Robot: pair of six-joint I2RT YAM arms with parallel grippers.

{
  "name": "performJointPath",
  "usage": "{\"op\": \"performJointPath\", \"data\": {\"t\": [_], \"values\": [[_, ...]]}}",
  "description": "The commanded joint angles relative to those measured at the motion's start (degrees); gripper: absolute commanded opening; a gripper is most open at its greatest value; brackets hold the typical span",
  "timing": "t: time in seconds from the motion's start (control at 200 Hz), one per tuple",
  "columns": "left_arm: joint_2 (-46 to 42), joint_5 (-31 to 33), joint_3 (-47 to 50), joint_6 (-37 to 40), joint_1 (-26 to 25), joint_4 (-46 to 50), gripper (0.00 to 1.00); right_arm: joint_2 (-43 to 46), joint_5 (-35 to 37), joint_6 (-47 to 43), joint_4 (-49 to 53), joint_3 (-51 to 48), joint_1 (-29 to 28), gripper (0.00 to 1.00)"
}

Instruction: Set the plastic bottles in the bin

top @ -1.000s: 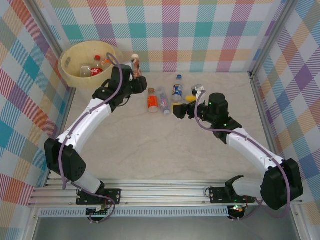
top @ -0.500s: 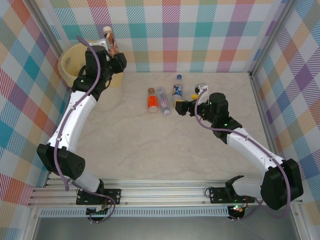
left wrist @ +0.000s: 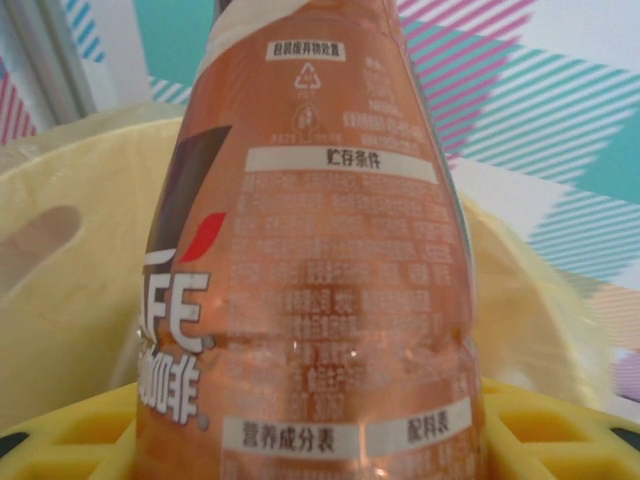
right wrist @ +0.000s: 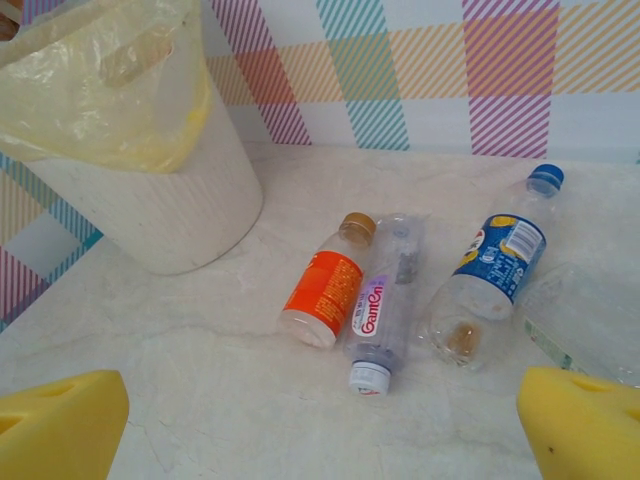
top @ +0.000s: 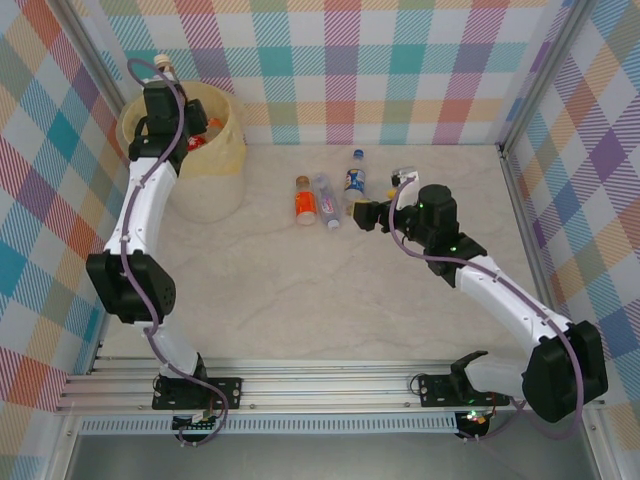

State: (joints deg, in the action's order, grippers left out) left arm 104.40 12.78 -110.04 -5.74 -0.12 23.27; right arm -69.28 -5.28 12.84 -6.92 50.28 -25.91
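Brown-labelled bottle [left wrist: 310, 280], long axis across the fingers, clamped in left gripper [top: 159, 80] above far-left rim of bin [top: 215, 190], far-left corner of table [top: 300, 300]; right gripper [right wrist: 322, 415] wide open, empty.

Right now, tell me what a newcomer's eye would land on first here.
The left gripper holds a brown-labelled bottle over the yellow-lined bin at the far left. Mid-table, an orange-labelled bottle, a clear one and a blue-labelled one lie side by side before the open right gripper.
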Motion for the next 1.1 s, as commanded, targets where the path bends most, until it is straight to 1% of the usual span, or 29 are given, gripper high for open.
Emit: {"op": "performJointPath", "data": {"t": [0.0, 0.065, 0.135, 0.225, 0.27, 0.33, 0.38, 0.43, 0.47, 0.7, 0.775, 0.95, 1.095], "values": [[2.3, 1.6, -5.2, 3.4, 1.1, 2.1, 0.44, 1.8, 1.5, -1.3, 1.3, 1.6, -0.2, 1.00], [4.2, 5.0, -7.4, 3.3, 1.6, 4.0, 0.44, 1.7, 1.7, -1.4, 1.8, 1.6, -0.2, 1.00], [6.6, 8.7, -10.9, 0.7, 2.0, 7.9, 0.45, 1.7, 2.0, -1.3, 1.8, 1.6, -0.1, 1.00], [9.0, 8.8, -13.9, -1.8, 2.6, 11.2, 0.49, 1.3, 2.1, -1.3, 2.0, 2.0, -0.2, 1.00], [9.9, 9.0, -15.0, -2.4, 2.6, 12.3, 0.54, 1.1, 2.0, -1.3, 2.1, 2.2, -0.2, 1.00], [11.1, 10.6, -17.2, -3.5, 2.6, 14.7, 0.66, 0.9, 1.8, -1.4, 2.6, 2.5, -0.2, 1.00], [11.7, 12.2, -19.2, -4.5, 2.7, 16.5, 0.70, 0.8, 1.9, -1.4, 2.9, 2.6, -0.2, 1.00], [11.7, 12.8, -20.1, -5.2, 2.8, 17.3, 0.78, 0.8, 2.1, -1.5, 3.0, 2.6, -0.2, 1.00], [11.4, 12.0, -20.2, -5.5, 2.8, 17.3, 0.81, 0.8, 2.2, -1.6, 2.9, 2.5, -0.1, 1.00], [9.4, 7.3, -20.6, -7.1, 2.8, 18.3, 0.94, 0.2, 2.3, -1.4, 2.8, 2.5, -0.2, 1.00], [8.7, 5.1, -20.5, -8.3, 2.8, 19.0, 1.00, 0.4, 2.9, -1.3, 3.0, 2.4, -0.2, 1.00], [7.3, -2.1, -19.8, -11.1, 2.7, 20.1, 1.00, 1.0, 6.2, -0.5, 3.3, 1.8, -0.2, 1.00], [5.4, -8.0, -17.0, -12.2, 1.9, 18.1, 1.00, 1.3, 9.1, 0.1, 3.6, 1.1, -0.1, 1.00]]}}
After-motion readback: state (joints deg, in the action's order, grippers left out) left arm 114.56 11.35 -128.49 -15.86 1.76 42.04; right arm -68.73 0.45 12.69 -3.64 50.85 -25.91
